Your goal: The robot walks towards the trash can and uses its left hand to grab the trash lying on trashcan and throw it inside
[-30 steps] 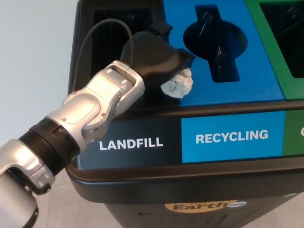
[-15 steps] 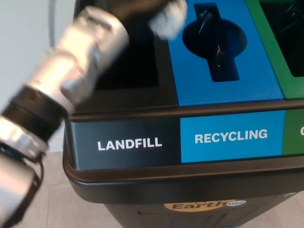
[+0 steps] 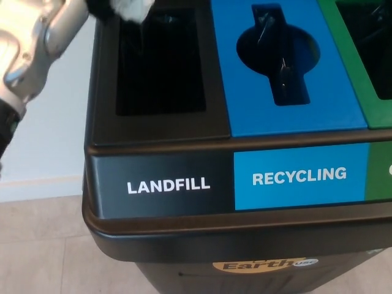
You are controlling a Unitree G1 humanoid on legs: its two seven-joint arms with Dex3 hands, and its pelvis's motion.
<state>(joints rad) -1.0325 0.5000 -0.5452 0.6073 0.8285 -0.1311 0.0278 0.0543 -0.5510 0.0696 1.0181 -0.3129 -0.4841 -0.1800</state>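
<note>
Trash held over the far edge of the landfill opening.

Your black left hand [image 3: 104, 6], mostly cut off at the top of the frame, is closed around the crumpled white paper trash [image 3: 131, 8], carried high above the far rim of the rectangular black landfill opening [image 3: 160, 61] so a release should drop it inside. The blue recycling panel [image 3: 288, 67] lies right of that opening; your right hand isn't visible.

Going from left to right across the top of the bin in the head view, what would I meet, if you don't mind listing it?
Left arm → white trash held in the left hand → landfill opening → blue recycling panel → green panel.
</note>
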